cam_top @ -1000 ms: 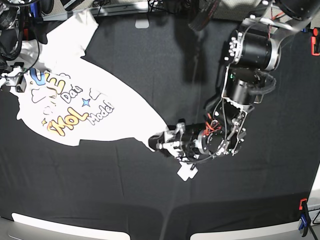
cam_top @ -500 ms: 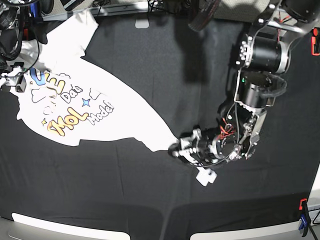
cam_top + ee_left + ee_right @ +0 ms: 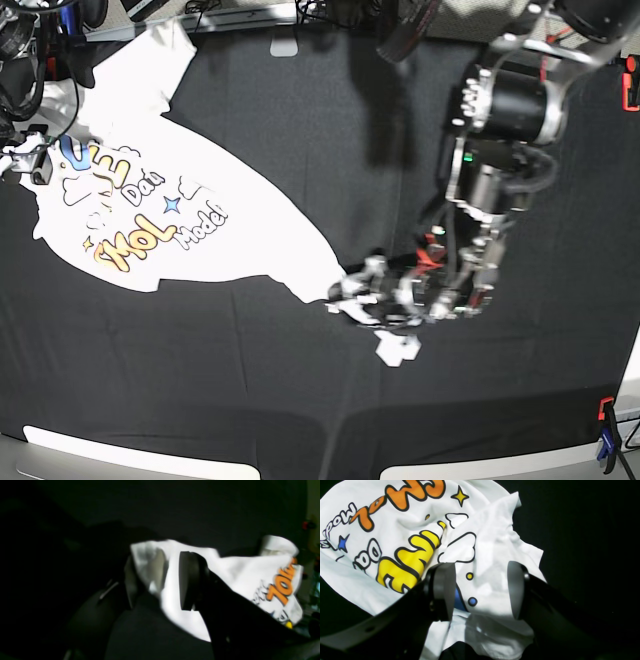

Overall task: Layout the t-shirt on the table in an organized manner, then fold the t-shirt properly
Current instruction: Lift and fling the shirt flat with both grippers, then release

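Between the left gripper's (image 3: 160,580) parted pads sits the white printed cotton t-shirt's (image 3: 200,200) hem; right gripper (image 3: 480,590) gapes above its print.

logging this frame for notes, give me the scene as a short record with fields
garment: t-shirt, white, print side up, stretched diagonally, creased
surface: table under black cloth
left gripper: at the shirt's lower corner, white cloth between its pads
right gripper: at the printed end, jaws apart above the cloth
layout: not yet flat, no fold made
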